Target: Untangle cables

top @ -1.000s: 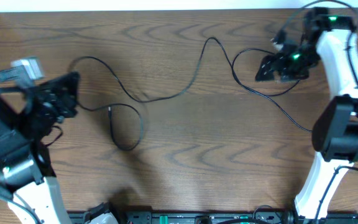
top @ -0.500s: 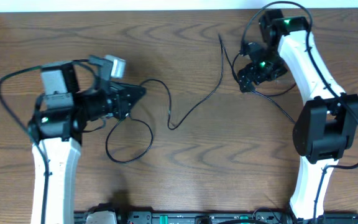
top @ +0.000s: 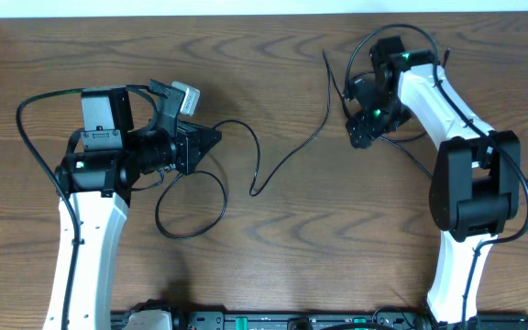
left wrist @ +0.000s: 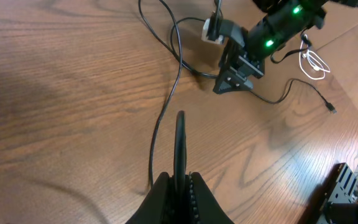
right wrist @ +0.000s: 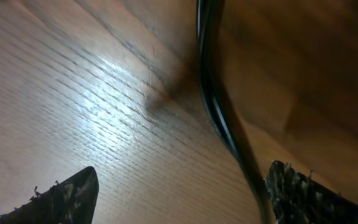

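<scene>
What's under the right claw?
A thin black cable on the wooden table, lying between the fingers of the right claw. From overhead the claw covers that spot.

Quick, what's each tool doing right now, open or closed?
Left tool: closed on a thin black cable.
Right tool: open, a cable strand running between its fingers, ungripped.

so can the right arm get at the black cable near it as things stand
Probably yes: the right arm hangs low over the table, jaws apart, with the cable running between them and nothing else in the way.
</scene>
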`<state>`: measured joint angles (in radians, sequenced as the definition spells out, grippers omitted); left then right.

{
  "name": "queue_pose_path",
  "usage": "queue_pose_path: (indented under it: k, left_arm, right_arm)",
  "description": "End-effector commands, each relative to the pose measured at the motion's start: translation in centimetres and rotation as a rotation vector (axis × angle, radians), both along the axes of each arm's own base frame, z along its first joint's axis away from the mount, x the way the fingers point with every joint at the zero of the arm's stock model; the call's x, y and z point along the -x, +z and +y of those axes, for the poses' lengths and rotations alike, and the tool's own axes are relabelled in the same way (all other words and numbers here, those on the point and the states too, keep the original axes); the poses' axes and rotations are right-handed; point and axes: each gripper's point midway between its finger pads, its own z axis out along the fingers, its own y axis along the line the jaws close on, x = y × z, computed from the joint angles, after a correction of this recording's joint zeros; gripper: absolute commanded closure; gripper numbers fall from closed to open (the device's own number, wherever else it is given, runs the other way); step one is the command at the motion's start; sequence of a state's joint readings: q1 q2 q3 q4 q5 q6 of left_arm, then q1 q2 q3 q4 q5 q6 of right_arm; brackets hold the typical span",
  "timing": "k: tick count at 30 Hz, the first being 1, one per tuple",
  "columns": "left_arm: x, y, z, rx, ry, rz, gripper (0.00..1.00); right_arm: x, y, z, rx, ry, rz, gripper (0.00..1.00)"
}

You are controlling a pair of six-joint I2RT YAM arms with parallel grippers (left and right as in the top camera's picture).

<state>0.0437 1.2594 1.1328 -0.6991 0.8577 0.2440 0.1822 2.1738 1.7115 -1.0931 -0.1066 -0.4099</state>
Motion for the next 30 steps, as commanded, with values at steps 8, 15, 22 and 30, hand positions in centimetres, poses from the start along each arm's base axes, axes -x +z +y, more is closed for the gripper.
queue_pose_path:
  k: [8,15,22,30]
  left_arm:
    - [0.2,-0.1,0.0,-0.012,-0.009,-0.002,0.92]
    - [0.3,-0.3,0.0,-0.012,-0.009,0.01,0.93]
    - [0.3,-0.3,0.0,-0.012,-0.008,0.009,0.92]
    - [0.3,-0.3,0.0,-0.012,-0.008,0.009,0.54]
  right_arm:
    - [1.3,-3.5,-0.2,0.006,0.01,0.014,0.21]
    - [2.2,-4.8,0.3,-0.024,-0.021,0.035,0.91]
    - [2.5,-2.9,3.9,-0.187,-0.108,0.073,0.99]
    - [2.4,8.4,11.3,-0.527,0.058,0.08,0.99]
